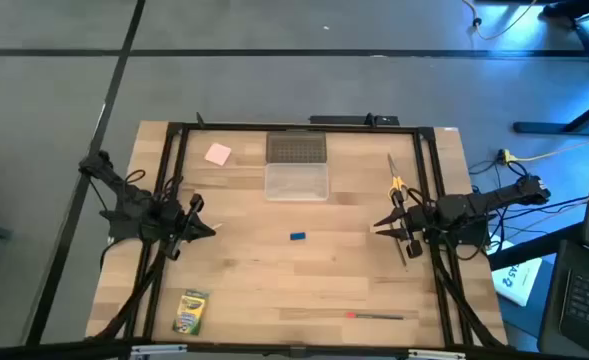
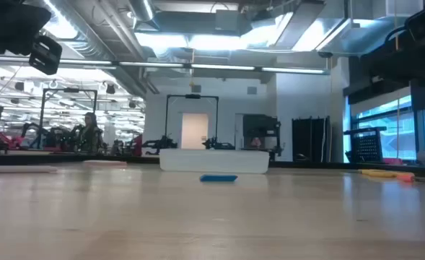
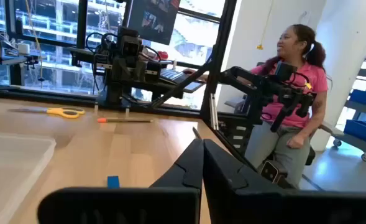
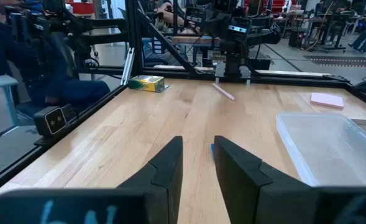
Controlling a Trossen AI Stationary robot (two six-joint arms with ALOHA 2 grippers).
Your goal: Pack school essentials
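The tiny blue block [image 1: 297, 236] lies mid-table, between both grippers. The pink square pad [image 1: 218, 154] lies far left. The yellow-handled scissors [image 1: 395, 180] lie far right, just beyond my right gripper [image 1: 378, 226], with the dark pencil [image 3: 123, 121] near them. The crayon box [image 1: 191, 311] and the thin red pen [image 1: 374, 316] rest near the near edge. My left gripper [image 1: 211, 228] hovers at the left, its fingers shut [image 3: 202, 155] on nothing. My right gripper [image 4: 198, 155] is open, pointing toward the block [image 4: 212, 149]. Neither touches anything.
A clear plastic case [image 1: 297, 182] with its dotted grey lid [image 1: 297, 148] lying behind it sits at the far middle. A black frame [image 1: 174, 180] borders the table. A person in a pink shirt [image 3: 294, 93] sits beyond the right side. Bare wood lies around the block.
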